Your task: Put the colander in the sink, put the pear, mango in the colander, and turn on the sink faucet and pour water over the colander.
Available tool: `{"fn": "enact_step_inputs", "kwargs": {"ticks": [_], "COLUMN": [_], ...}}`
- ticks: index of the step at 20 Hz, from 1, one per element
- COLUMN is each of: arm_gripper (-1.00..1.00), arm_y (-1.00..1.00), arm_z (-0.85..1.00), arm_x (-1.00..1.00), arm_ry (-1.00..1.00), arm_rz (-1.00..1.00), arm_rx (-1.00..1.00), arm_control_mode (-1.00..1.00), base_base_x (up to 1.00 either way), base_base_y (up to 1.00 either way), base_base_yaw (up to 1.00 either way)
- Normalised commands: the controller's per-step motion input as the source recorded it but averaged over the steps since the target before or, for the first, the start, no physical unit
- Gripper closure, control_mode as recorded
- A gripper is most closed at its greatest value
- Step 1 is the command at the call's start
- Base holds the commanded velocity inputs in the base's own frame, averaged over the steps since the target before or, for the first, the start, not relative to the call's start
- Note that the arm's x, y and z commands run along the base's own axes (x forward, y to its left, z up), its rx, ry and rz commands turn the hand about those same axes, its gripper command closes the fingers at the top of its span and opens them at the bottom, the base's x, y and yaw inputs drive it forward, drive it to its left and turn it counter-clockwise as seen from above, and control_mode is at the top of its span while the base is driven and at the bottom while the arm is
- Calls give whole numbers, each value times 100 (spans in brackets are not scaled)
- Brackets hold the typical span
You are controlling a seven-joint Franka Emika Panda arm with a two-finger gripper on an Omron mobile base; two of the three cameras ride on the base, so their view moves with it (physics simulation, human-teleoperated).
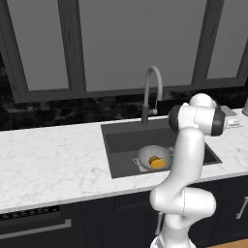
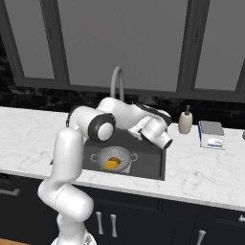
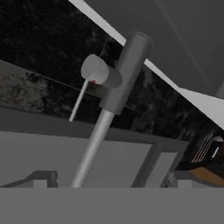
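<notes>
Your gripper (image 3: pixel 109 183) is spread wide, facing the sink faucet (image 3: pixel 118 87) at frame centre. Lower middle, the colander (image 1: pixel 154 157) in the sink (image 1: pixel 126 145) holds the mango (image 1: pixel 158 163).

The arm is bent forward at the elbow, forearm held roughly level. The gripper (image 3: pixel 109 183) is presented with its jaws set wide apart; nothing is held.

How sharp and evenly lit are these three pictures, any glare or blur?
Left base view: flat even light, no glare, colander soft but readable. Right base view: the same, sink dark. Hand view: coarse and rolled, sink faucet close and blurred, dim background.
</notes>
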Motion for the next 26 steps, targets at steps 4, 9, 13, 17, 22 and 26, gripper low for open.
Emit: {"fn": "enact_step_inputs", "kwargs": {"ticks": [4, 9, 13, 17, 22, 26], "arm_gripper": [-100, -100, -100, -100, -100, -100], "arm_y": [-1, 0, 0, 0, 0, 0], "arm_z": [3, 0, 4, 7, 3, 0], "arm_x": [1, 10, 4, 1, 12, 18], "arm_ry": [1, 10, 33, 23, 9, 7], "arm_rz": [-1, 0, 0, 0, 0, 0], "arm_rx": [23, 3, -3, 1, 16, 10], "arm_control_mode": [-100, -100, -100, -100, -100, -100], "base_base_x": [0, 0, 0, 0, 0, 0], "base_base_y": [0, 0, 0, 0, 0, 0], "base_base_yaw": [0, 0, 0, 0, 0, 0]}}
